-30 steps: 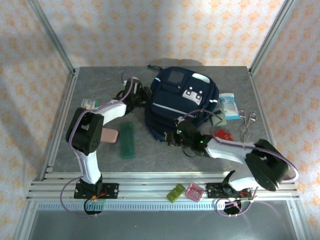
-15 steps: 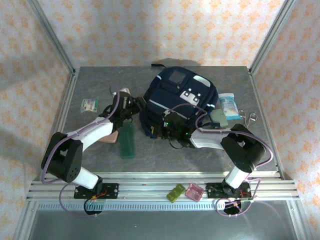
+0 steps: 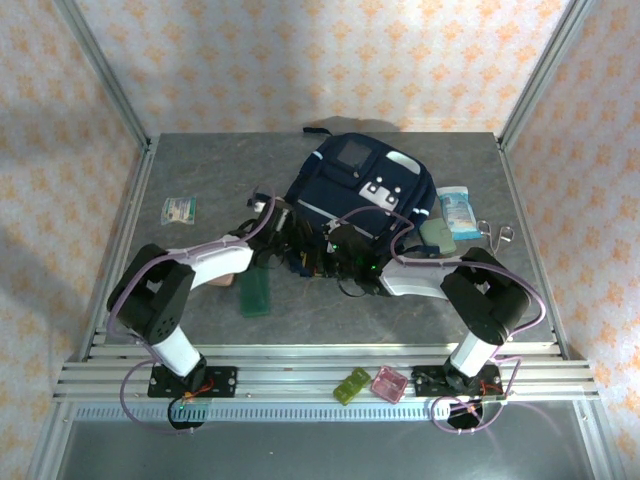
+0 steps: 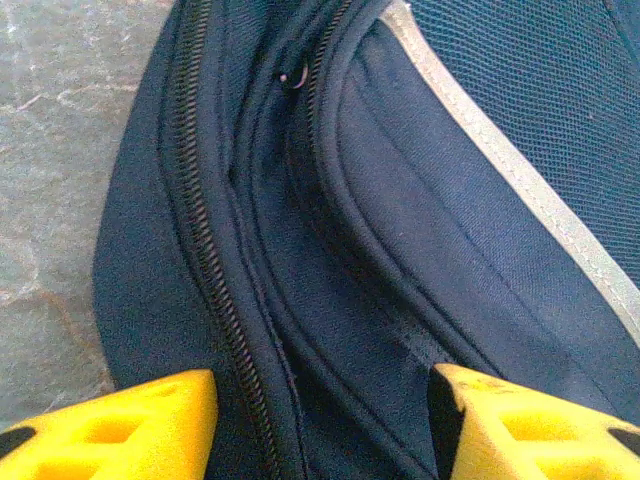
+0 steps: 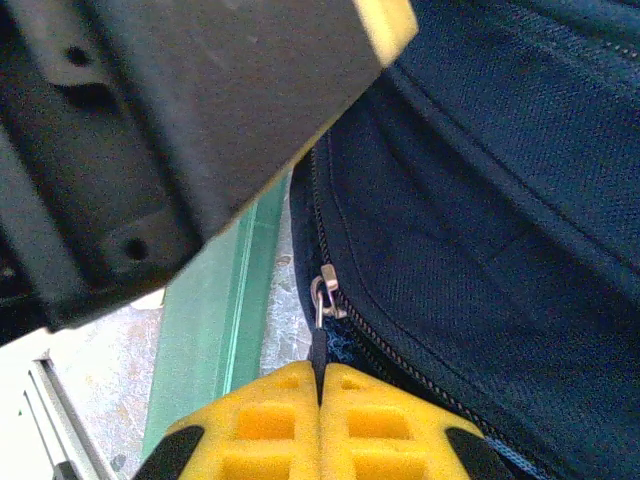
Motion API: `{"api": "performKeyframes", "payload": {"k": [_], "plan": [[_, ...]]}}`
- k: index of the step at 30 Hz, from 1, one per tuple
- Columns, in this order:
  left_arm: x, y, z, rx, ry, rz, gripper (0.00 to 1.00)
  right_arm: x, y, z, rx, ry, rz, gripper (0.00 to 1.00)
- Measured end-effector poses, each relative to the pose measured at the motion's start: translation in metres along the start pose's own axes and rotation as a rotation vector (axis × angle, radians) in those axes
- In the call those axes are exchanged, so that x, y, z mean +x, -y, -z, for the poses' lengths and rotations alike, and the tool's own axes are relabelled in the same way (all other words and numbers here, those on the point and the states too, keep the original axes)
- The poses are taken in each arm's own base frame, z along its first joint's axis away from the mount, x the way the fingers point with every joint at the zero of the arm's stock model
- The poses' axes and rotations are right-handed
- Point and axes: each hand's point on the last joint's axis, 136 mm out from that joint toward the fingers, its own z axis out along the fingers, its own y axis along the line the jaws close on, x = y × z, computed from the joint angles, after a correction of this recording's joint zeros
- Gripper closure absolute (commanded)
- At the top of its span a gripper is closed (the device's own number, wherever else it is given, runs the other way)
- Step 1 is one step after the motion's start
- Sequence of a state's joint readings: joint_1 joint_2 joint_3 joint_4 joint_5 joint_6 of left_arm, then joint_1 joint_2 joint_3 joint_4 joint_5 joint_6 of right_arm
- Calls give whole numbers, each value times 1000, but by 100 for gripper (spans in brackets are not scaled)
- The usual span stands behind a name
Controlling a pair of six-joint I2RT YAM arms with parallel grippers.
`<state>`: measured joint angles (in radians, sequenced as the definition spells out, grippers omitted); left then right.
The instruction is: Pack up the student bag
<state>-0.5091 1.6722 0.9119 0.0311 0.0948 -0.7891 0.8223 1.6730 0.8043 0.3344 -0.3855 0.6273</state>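
Observation:
The student bag (image 3: 362, 190), a navy backpack with a light stripe, lies flat at the middle back of the table. My right gripper (image 5: 320, 385) is shut on the dark pull tab of the zipper slider (image 5: 326, 290) at the bag's near-left edge; from above it sits at the bag's front rim (image 3: 336, 262). My left gripper (image 4: 320, 425) is open, its yellow fingertips (image 4: 150, 425) standing either side of the bag's zipper seams (image 4: 215, 270). From above, the left gripper (image 3: 285, 236) is at the bag's left corner, close beside the right gripper.
A green pencil case (image 3: 255, 290) and a pink item (image 3: 228, 276) lie under the left arm. A small packet (image 3: 179, 208) sits far left. A tissue pack (image 3: 459, 210), grey pouch (image 3: 436, 233) and metal tool (image 3: 497, 232) lie right of the bag. Two small boxes (image 3: 351, 385) rest on the rail.
The bag has shifted left and the right arm has followed, still holding the pull. The left gripper swung out to the left, then came right to the bag's left corner.

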Motion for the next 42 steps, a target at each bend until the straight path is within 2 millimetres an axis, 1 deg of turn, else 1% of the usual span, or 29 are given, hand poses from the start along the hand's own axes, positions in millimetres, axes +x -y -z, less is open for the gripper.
{"api": "performKeyframes", "payload": {"k": [1,2,3,4,10,13,18,22,29,31,34,37,41,42], "plan": [[1,-2,-2,-13,-1,-5,74,0,0,0,0,0,0,100],[2,-6,-4,-29,0,-8,87,0,0,0,0,0,0,100],[3,-10,-6,-45,-2,-10,96,0,0,0,1,0,0,100],[5,-13,-8,-58,-7,-13,100,0,1,0,3,0,0,100],[1,-13,-13,-83,-5,-26,100,-1,6,0,26,8,1,100],[-2,-16,-14,-84,-5,-26,100,0,10,4,44,14,7,100],[-14,-25,-14,-85,1,-4,100,8,24,26,92,32,16,100],[-25,-30,-11,-77,6,10,100,9,37,46,124,70,16,100],[-46,-40,-7,-83,15,17,100,6,78,86,194,137,-34,100],[-53,-40,-5,-86,19,14,100,7,85,93,208,148,-42,100],[-68,-32,-6,-84,28,11,100,7,85,96,208,153,-42,100],[-83,-22,-12,-83,35,0,100,4,83,95,200,161,-43,100],[-103,-10,-26,-94,43,-22,100,0,76,83,193,152,-43,100],[-109,-7,-29,-97,51,-27,91,-1,72,78,192,147,-40,100]]}}
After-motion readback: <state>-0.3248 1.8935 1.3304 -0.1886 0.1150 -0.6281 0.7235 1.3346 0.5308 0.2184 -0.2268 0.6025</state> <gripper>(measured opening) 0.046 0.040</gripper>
